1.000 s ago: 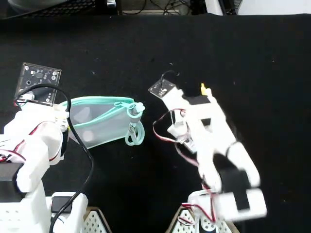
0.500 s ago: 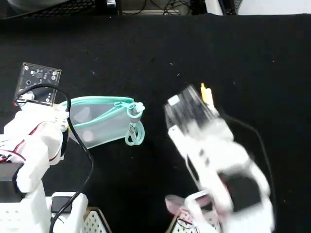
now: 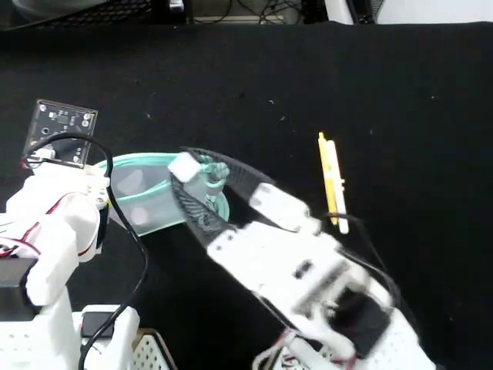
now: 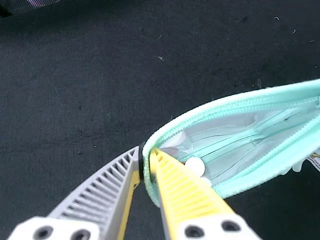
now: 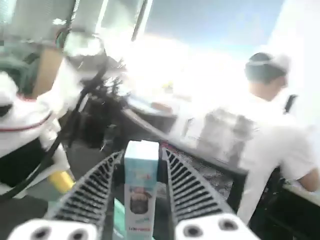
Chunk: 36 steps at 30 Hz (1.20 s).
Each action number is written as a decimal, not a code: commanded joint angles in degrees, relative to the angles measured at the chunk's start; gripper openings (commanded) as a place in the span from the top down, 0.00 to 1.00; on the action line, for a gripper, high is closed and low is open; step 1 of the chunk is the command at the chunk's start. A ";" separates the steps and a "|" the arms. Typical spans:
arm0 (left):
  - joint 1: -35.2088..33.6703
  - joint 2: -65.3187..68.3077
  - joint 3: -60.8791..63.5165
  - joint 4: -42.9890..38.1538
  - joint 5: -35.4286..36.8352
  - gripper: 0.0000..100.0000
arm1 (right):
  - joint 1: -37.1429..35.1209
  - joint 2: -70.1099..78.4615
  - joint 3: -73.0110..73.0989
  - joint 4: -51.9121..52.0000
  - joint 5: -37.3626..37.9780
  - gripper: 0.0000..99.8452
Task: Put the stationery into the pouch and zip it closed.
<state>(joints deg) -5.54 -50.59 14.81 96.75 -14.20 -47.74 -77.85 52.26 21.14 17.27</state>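
The counter [image 3: 400, 69] is looked down on from a fixed camera overhead, set well back. The pouch [image 4: 240, 137], shared with that view, is seen from close along the left arm's jaws. Past the right arm's jaws and a small box [image 5: 141, 190], the room behind is faced, nearly level.

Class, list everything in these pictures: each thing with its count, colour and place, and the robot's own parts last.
pouch: one, mint green with a clear side, left part of the table, open.
pens: two, one yellow and one white, lying on the table right of the pouch, apart from it.
small box: one, white and pale blue, held over the pouch.
table: one, black.
left gripper: one, grey and yellow fingers, shut on the pouch's rim.
right gripper: one, grey fingers, shut on the small box.
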 commanded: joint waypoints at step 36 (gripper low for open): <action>-0.66 0.70 6.81 -0.09 -0.26 0.97 | -1.23 15.60 -12.53 20.66 -0.44 0.81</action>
<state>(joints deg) -5.54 -50.59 14.90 96.31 -14.20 -48.62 -62.81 46.55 38.46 17.01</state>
